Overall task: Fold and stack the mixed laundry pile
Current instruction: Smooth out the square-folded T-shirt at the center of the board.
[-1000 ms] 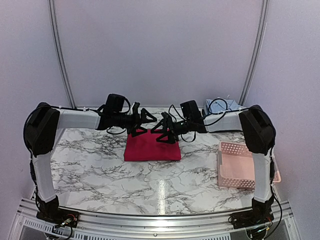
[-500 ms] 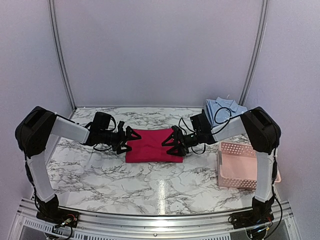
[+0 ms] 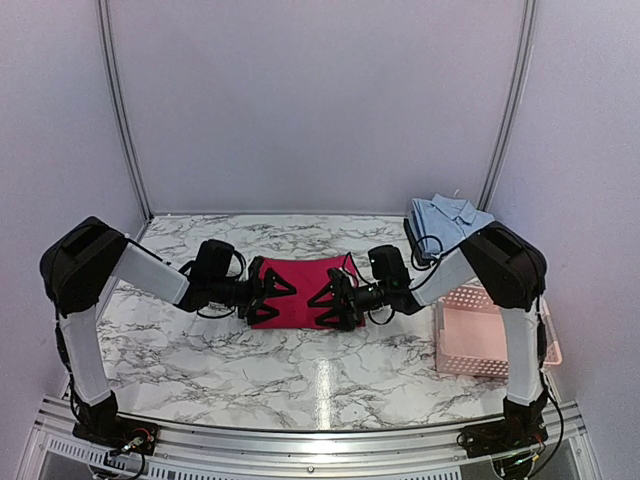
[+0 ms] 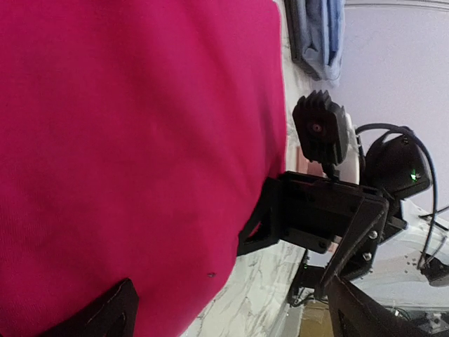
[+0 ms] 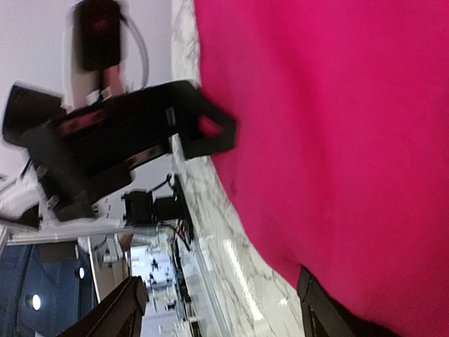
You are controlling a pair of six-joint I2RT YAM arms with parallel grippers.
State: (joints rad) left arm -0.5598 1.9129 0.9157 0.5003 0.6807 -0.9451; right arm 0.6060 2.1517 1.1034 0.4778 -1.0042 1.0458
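The magenta-red garment (image 3: 300,278) lies folded into a rectangle on the middle of the marble table, and it fills much of both wrist views (image 4: 126,140) (image 5: 337,126). My left gripper (image 3: 275,298) lies low at its near left part, open, one finger (image 4: 98,316) over the cloth and the other (image 4: 365,312) off its near edge. Facing it from the right, my right gripper (image 3: 325,300) is open too, straddling the same near edge (image 5: 217,316). The light blue collared shirt (image 3: 448,217) sits folded at the back right.
A pink lattice basket (image 3: 486,330) stands at the right, close to the right arm's base. The blue shirt rests on a dark tray (image 3: 410,232) at the back right corner. Bare marble (image 3: 300,370) stretches between the garment and the table's front rail.
Both grippers have come down from above the garment's far edge and swung toward the near edge. The garment stays folded in place.
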